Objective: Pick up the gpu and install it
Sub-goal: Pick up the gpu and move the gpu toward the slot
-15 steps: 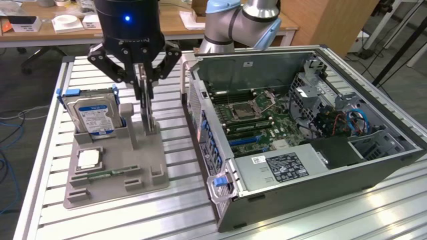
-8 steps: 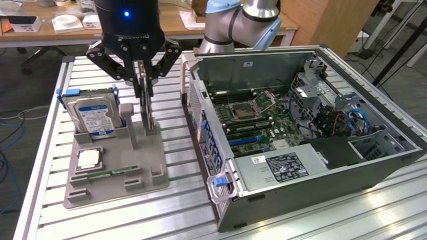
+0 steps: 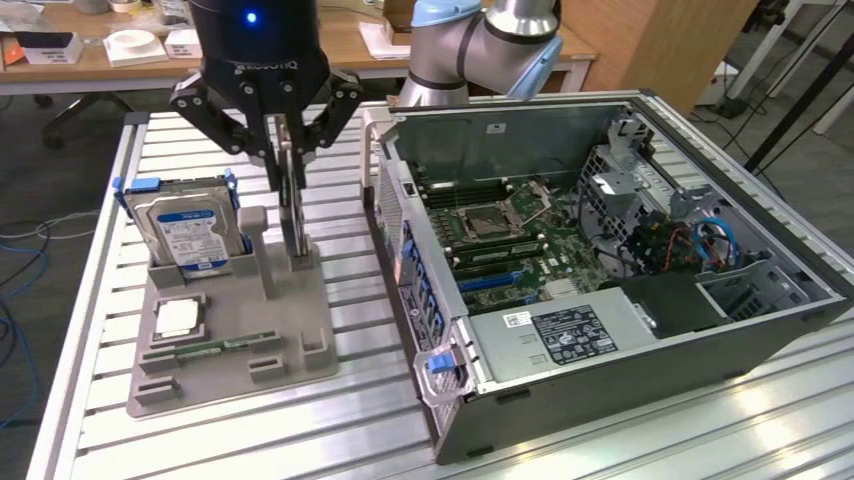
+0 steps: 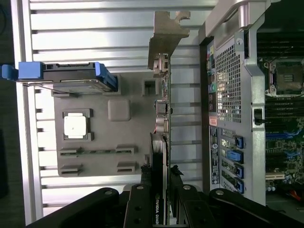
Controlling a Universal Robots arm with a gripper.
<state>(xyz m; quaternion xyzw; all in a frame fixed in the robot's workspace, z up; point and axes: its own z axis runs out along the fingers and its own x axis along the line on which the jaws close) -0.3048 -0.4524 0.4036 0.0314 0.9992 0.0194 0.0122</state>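
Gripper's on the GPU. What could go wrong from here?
1. The gripper is shut on the top edge of the thin dark gpu card with a silvery end bracket; it may tilt or slip when lifted.
2. The blue-framed silver hard drive stands beside it in the grey slotted stand; a skewed lift could clip it.

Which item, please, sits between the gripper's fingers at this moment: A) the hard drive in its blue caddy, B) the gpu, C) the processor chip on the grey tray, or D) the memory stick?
B: in the wrist view the gripper is closed on both faces of the upright gpu, while the hard drive stands apart.
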